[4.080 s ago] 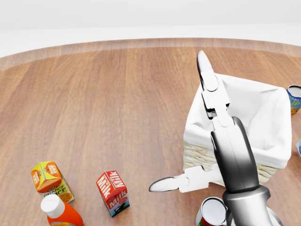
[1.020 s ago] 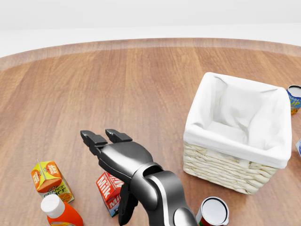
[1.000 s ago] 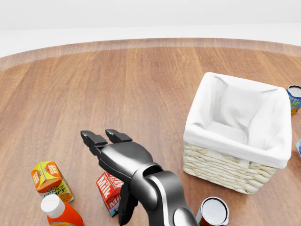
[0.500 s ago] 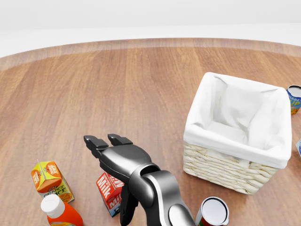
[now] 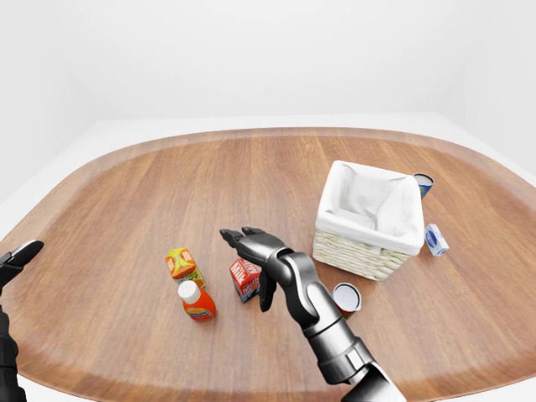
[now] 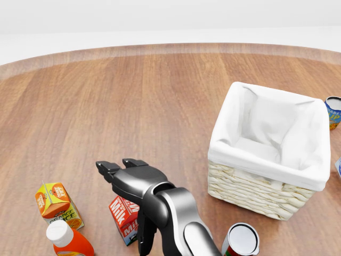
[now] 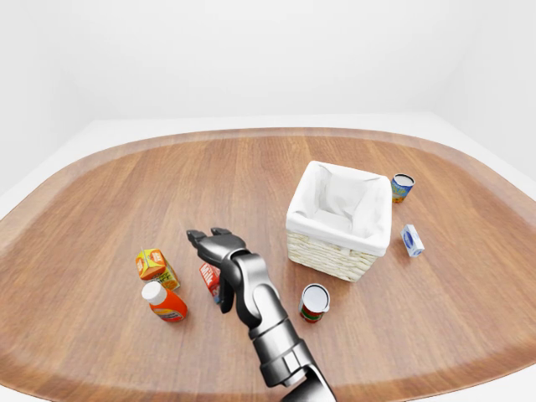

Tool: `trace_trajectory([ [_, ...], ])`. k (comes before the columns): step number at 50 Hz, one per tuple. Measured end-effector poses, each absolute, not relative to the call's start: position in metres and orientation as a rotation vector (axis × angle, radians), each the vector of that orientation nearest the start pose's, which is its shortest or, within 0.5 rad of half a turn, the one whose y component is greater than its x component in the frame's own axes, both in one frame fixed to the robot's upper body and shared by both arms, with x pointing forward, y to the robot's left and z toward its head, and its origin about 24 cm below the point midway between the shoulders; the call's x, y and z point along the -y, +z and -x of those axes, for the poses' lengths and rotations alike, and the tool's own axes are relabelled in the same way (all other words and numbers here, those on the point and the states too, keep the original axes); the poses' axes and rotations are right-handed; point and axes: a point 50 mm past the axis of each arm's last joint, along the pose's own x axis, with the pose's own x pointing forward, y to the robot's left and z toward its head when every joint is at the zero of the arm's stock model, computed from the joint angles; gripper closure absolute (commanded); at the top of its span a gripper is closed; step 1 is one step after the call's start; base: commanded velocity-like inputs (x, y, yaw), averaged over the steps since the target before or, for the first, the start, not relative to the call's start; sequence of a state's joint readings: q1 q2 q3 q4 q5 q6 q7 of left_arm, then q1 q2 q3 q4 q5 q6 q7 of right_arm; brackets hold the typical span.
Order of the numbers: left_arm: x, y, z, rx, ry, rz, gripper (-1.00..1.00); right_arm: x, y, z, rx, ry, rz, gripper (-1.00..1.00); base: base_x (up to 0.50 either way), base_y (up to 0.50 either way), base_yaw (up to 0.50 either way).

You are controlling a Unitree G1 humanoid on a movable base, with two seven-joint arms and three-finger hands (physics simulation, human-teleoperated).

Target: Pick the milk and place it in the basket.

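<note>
Right robot hand [image 6: 139, 197] hangs open over the milk [image 6: 124, 214], fingers spread, nothing gripped — the carton stands on the worktop [image 6: 133, 106], orange juice carton [image 6: 56, 205] at its 9 o'clock. I'd sink lower, close squarely on both sides, then lift toward the basket [image 6: 269, 146] at 2 o'clock. Left robot hand [image 5: 17, 255]: can't tell.

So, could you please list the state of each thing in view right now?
Red milk carton: upright on the table, not gripped.
Right hand: open, over the carton.
White-lined wicker basket: upright, empty.
Orange juice carton: upright.
Orange bottle with white cap: upright, capped.
Left hand: barely visible.
</note>
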State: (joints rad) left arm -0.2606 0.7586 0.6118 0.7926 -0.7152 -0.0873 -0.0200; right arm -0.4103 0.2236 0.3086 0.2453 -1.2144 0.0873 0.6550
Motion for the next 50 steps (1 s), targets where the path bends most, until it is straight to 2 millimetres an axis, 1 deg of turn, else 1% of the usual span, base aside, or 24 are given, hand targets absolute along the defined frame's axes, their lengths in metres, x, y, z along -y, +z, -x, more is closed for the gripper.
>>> trace_trajectory([
  [29, -0.453, 0.102, -0.211, 0.128, 0.832, 0.271, -1.00, -0.010, 0.069, -0.300, -0.066, 0.850, 1.194, -0.98, 0.00, 0.00, 0.00],
  [50, -0.453, 0.101, -0.212, 0.128, 0.828, 0.272, -1.00, -0.011, 0.058, -0.306, -0.100, 0.853, 1.193, -0.98, 0.00, 0.00, 0.00],
])
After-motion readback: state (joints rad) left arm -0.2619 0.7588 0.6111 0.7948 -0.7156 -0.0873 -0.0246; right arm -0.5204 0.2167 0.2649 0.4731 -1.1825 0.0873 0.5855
